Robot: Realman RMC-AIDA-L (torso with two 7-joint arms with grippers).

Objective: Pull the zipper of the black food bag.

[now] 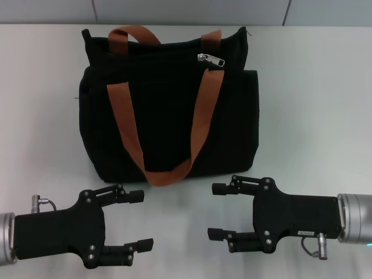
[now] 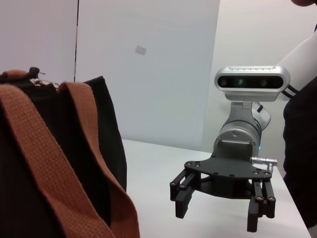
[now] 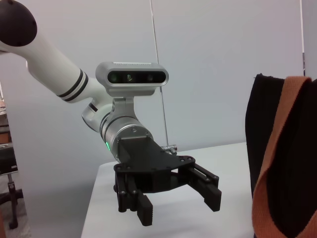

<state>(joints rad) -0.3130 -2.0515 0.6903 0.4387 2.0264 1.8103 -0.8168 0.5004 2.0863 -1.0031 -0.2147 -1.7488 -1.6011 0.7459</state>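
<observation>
the bag [image 1: 168, 110] stands upright on the table [image 1: 314, 104], its zipper line running left-right along the top edge. the pull [image 1: 210, 59] sits on that line toward the bag's right end, between the brown straps [image 1: 200, 125]. both grippers rest on the near side of the bag, apart from it, fingers spread and holding nothing. the right gripper [image 1: 220, 210] lies nearer the pull than the left gripper [image 1: 141, 220].

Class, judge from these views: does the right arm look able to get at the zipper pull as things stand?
Probably yes. The zipper pull lies exposed on top of the bag, beside one handle. The right end effector is open, near the bag, with nothing between them.
</observation>
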